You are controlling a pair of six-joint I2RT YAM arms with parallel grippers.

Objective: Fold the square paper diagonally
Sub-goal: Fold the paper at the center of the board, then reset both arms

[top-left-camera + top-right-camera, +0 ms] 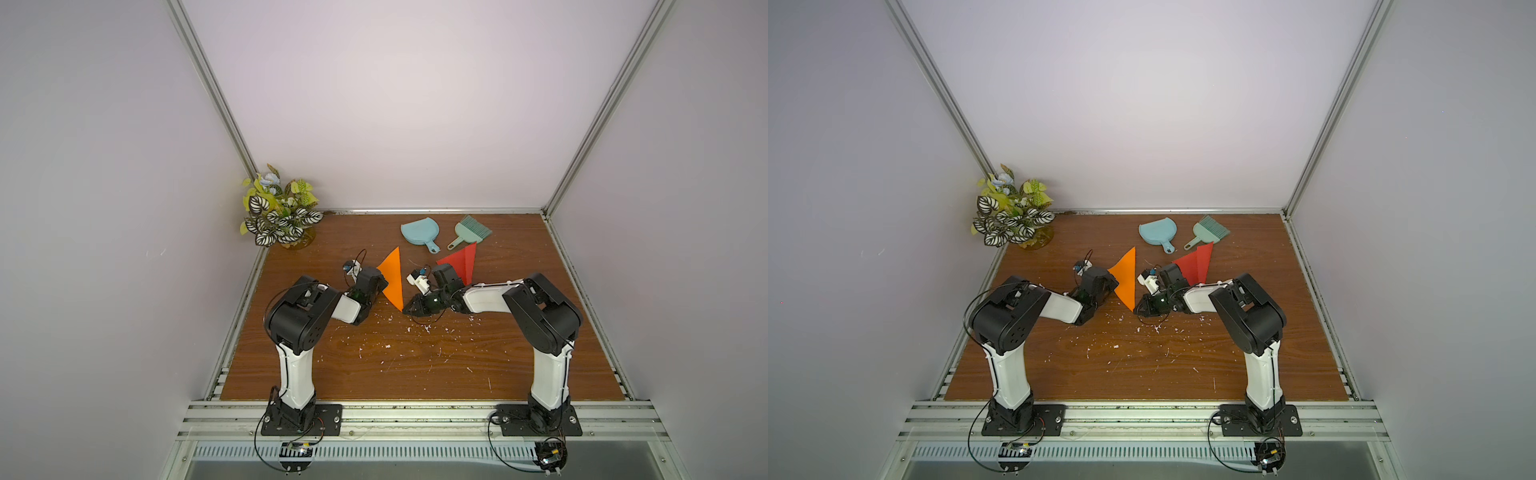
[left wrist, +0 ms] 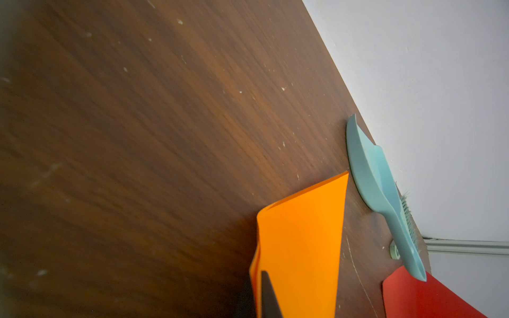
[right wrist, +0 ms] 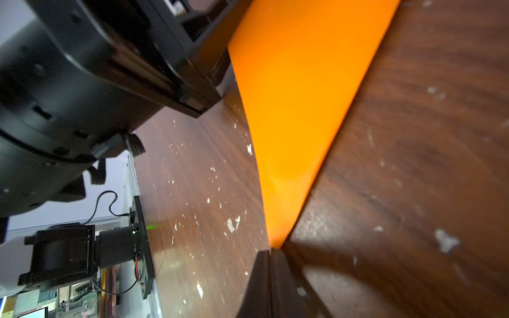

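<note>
We see the left tool (image 1: 385, 286) and right tool (image 1: 404, 309) each clamped on a corner of the folded orange paper triangle (image 1: 392, 275), their fingertips mostly hidden.

Brown wood-grain bench (image 1: 415, 374), smooth with a faint sheen, flecked with white scraps (image 1: 427, 329). On it, orange paper (image 1: 393, 277) and red paper (image 1: 462, 264): smooth, matt sheets. Also on it, dustpan (image 1: 417, 232) and brush (image 1: 471, 231): pale matt plastic, the brush bristled. Frame rails (image 1: 415, 410): brushed metal. Arm shells (image 1: 296, 374): glossy white plastic.

No legible text or labels anywhere
</note>
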